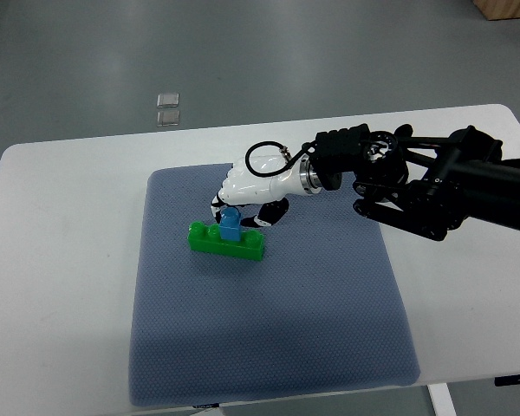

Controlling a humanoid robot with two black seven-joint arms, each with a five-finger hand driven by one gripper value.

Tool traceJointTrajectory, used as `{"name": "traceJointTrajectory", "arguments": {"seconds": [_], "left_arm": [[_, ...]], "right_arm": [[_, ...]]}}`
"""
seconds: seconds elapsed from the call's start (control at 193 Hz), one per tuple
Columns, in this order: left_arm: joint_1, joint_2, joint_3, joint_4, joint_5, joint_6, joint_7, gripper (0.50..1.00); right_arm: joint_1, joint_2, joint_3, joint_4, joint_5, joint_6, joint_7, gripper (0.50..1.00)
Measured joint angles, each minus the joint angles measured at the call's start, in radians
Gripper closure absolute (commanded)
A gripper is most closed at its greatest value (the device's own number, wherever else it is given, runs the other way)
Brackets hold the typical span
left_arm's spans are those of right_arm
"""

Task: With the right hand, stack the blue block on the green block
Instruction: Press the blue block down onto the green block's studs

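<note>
Top view | my right hand [243, 198] pinches blue block [230, 224] by its sides on green block [225, 242] | light, rigid, slick.

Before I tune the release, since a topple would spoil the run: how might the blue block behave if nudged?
The blue block looks like rigid plastic, so probably stiff and light. It stands narrow and upright on the green block, so a sideways nudge from the right hand may tip it unless the studs have seated, which I cannot tell.

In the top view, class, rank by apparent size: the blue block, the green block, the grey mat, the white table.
Largest to smallest:
1. white table
2. grey mat
3. green block
4. blue block
</note>
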Motion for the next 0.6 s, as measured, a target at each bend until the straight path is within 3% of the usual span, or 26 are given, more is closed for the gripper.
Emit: {"name": "traceJointTrajectory", "arguments": {"seconds": [0.6], "left_arm": [[0.000, 0.000, 0.000, 0.000, -0.001, 0.000, 0.000, 0.500]], "right_arm": [[-0.006, 0.003, -0.003, -0.009, -0.001, -0.009, 0.000, 1.000]]}}
